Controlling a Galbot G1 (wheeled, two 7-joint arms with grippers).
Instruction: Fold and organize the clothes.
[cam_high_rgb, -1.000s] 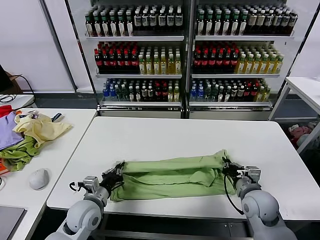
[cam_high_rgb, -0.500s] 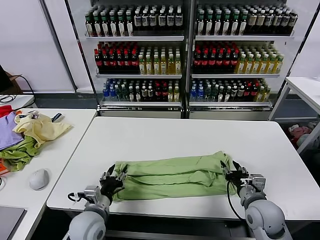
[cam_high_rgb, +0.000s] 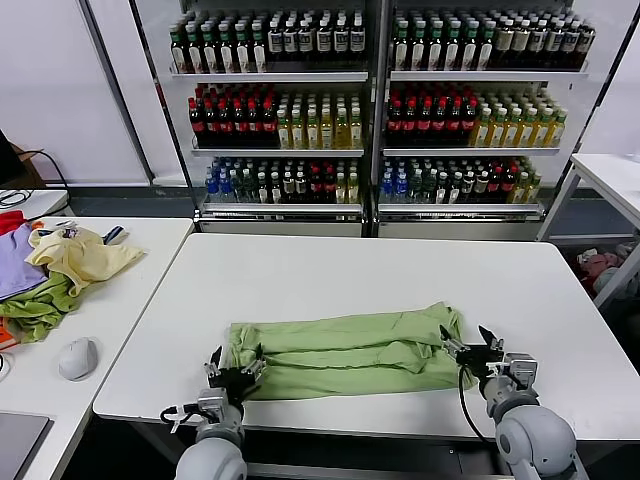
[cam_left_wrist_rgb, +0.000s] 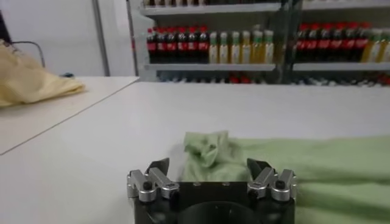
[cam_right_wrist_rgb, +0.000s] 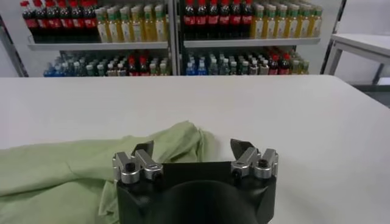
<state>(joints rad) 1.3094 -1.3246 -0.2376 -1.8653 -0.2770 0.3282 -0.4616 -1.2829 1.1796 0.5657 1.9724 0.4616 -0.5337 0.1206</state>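
Shirt: the light green shirt (cam_high_rgb: 345, 352) lies folded into a long band across the near part of the white bench (cam_high_rgb: 370, 270), flat and free of my grip.
Left jaws: my left gripper (cam_high_rgb: 232, 377) sits at the band's left end, spread wide, holding nothing; the bunched corner lies just ahead of it.
Right jaws: my right gripper (cam_high_rgb: 482, 352) sits at the right end, likewise wide and empty.
Why so: an end each, I judge, keeps the fold straight when let go.
Next: probably closing my left gripper on the band's left end.
Side bench: pale yellow garment (cam_high_rgb: 82, 255) heaped on other cloths, well apart.
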